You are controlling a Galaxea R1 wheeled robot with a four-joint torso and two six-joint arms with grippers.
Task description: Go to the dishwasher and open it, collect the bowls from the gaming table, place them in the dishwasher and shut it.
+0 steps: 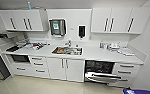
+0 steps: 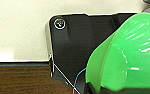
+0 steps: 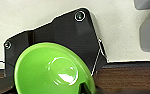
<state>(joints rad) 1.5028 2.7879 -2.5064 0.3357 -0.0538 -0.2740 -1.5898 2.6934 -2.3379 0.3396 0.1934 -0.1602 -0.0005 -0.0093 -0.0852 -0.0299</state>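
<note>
The steel-fronted dishwasher (image 1: 100,71) stands ahead and to the right of the robot, under the white counter (image 1: 96,53), its door (image 1: 102,77) already lowered toward the robot. Each wrist view shows one translucent green plastic bowl (image 2: 131,55) (image 3: 53,70) very close. Whether either gripper clasps a bowl cannot be told, and the two views may show the same bowl.
</note>
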